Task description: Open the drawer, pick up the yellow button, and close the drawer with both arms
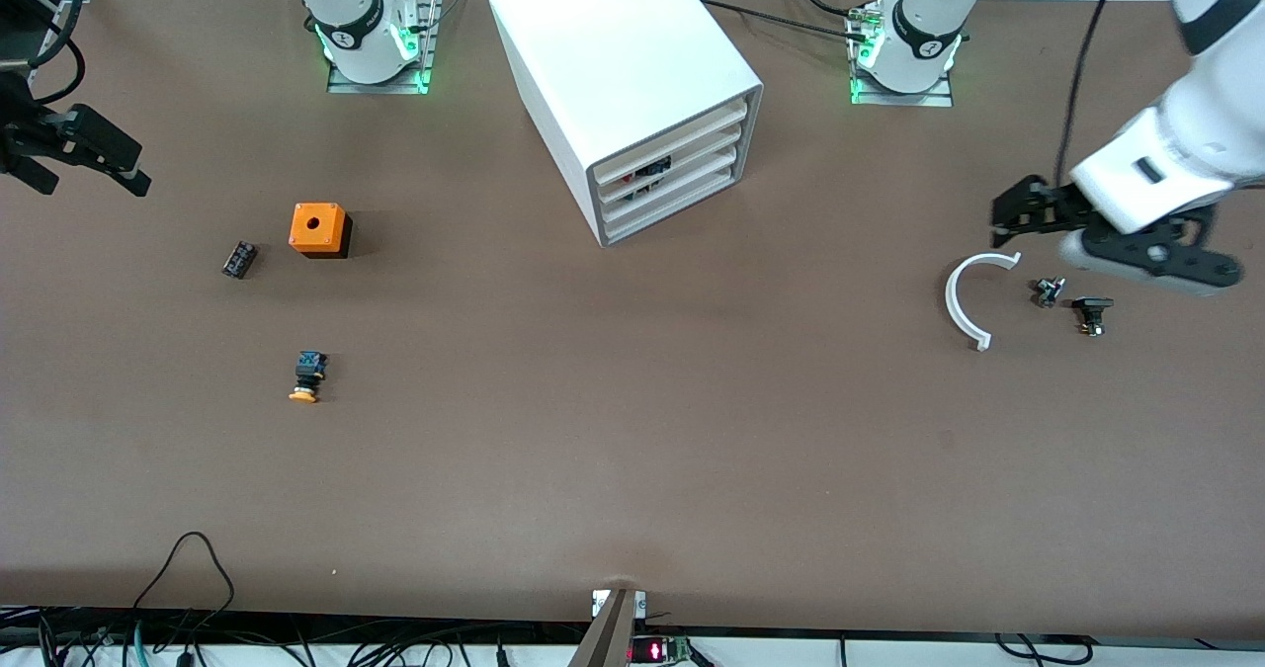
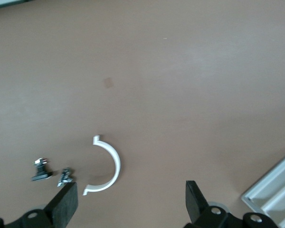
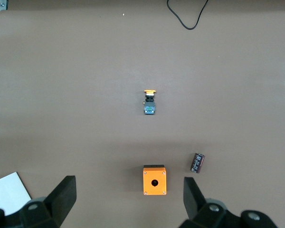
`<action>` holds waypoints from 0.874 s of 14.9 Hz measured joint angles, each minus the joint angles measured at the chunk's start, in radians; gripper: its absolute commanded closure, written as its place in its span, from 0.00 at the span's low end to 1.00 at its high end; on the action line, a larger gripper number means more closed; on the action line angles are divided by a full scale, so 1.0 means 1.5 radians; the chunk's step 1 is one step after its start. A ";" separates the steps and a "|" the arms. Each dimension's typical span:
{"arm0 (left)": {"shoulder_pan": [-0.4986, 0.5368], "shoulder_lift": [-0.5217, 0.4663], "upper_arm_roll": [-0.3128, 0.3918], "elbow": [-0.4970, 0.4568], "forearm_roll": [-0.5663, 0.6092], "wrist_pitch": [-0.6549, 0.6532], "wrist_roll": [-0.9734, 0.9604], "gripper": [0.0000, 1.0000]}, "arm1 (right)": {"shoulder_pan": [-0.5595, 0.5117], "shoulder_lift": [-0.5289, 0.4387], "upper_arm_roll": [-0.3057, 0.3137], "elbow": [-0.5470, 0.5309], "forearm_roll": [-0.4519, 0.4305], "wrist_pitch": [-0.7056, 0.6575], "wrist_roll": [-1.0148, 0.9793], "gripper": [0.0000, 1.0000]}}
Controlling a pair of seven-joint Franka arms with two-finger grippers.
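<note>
Both jaws apart, empty, hovering over desk ends. Cabinet (image 1: 632, 94) drawers shut, between arms. Button (image 1: 307, 377) already on desk, ahead of right jaws (image 3: 128, 202). Left jaws (image 2: 130, 202) over white clip (image 2: 109, 166). Approach drawer front square, hook lip gently.

— What sort of place was I working in?
— A robotics lab. My two arm bases (image 1: 374, 40) were bolted to a plain brown table (image 1: 632, 469) with green status lights glowing at their feet.
— Anything else?
— Loose cables (image 1: 188, 588) trailed along the table's edge, and aluminium framing stood by my bases.
</note>
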 measured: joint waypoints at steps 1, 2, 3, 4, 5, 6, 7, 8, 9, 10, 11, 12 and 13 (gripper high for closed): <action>-0.040 -0.004 0.052 -0.005 0.000 0.006 0.005 0.00 | 0.000 0.000 0.000 0.000 0.000 0.000 0.000 0.00; -0.070 -0.006 0.092 -0.015 0.000 0.024 0.006 0.00 | 0.000 0.000 0.000 0.000 0.000 0.000 0.000 0.00; -0.089 -0.009 0.122 -0.035 -0.001 0.053 0.006 0.00 | 0.000 0.000 0.000 0.000 0.000 0.000 0.000 0.00; -0.099 -0.015 0.138 -0.060 -0.007 0.084 0.006 0.00 | 0.000 0.000 0.000 0.000 0.000 0.000 0.000 0.00; -0.103 -0.025 0.145 -0.084 -0.017 0.106 0.006 0.00 | 0.000 0.000 0.000 0.000 0.000 -0.001 0.000 0.00; -0.104 -0.036 0.147 -0.102 -0.022 0.116 0.006 0.00 | 0.000 0.001 0.000 0.000 0.000 -0.001 0.000 0.00; -0.106 -0.049 0.147 -0.113 -0.024 0.114 0.006 0.00 | 0.000 0.001 0.001 0.000 0.000 -0.001 0.000 0.00; -0.107 -0.062 0.147 -0.119 -0.025 0.101 0.005 0.00 | 0.000 0.003 0.001 0.000 0.000 -0.001 0.000 0.00; -0.108 -0.073 0.147 -0.122 -0.027 0.080 0.005 0.00 | 0.000 0.004 0.001 0.000 0.000 -0.001 0.000 0.00; -0.108 -0.085 0.147 -0.124 -0.028 0.062 0.005 0.00 | 0.000 0.005 0.001 0.000 0.000 -0.001 0.000 0.00; -0.108 -0.094 0.147 -0.127 -0.028 0.054 0.005 0.00 | 0.000 0.006 0.001 0.000 0.000 -0.001 0.000 0.00; -0.108 -0.099 0.147 -0.130 -0.028 0.050 0.005 0.00 | 0.000 0.007 0.004 0.000 0.000 -0.001 0.000 0.00; -0.107 -0.101 0.146 -0.132 -0.028 0.050 0.005 0.00 | 0.000 0.008 0.009 0.000 0.000 -0.001 0.000 0.00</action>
